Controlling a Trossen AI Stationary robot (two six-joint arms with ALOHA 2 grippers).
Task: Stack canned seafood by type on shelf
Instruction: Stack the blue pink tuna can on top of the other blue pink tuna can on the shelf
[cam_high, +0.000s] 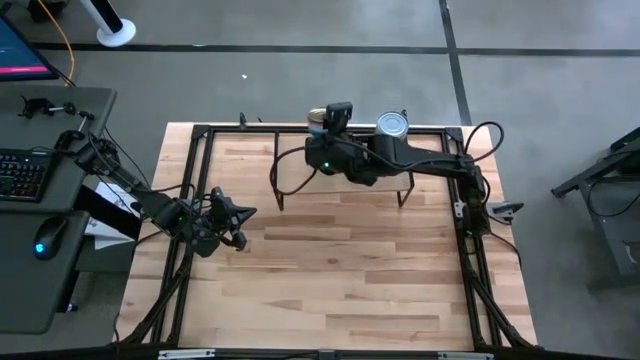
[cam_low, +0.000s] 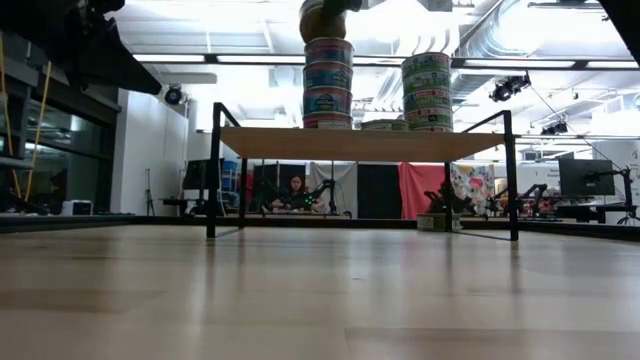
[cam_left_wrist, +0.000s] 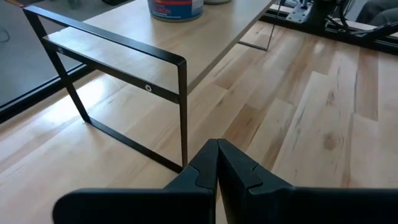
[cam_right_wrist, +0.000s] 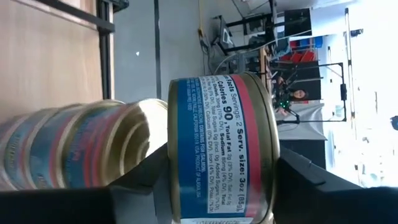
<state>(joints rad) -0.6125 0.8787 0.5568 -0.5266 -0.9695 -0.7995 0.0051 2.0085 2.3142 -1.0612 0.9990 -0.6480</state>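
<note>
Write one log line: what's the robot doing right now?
right gripper: holding tin above left stack on shelf | left gripper: shut, waiting over table

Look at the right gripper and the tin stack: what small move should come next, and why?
Probably lower the tin held in the right gripper squarely onto the left stack on the shelf, then release; it hangs just above that stack's top.

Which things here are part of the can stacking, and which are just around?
Job:
- tin held in the right gripper, above the left stack
- right stack
- shelf
- left gripper, shut, waiting over the table

Around:
- keyboard and mouse on the side desk
- person in the background
</note>
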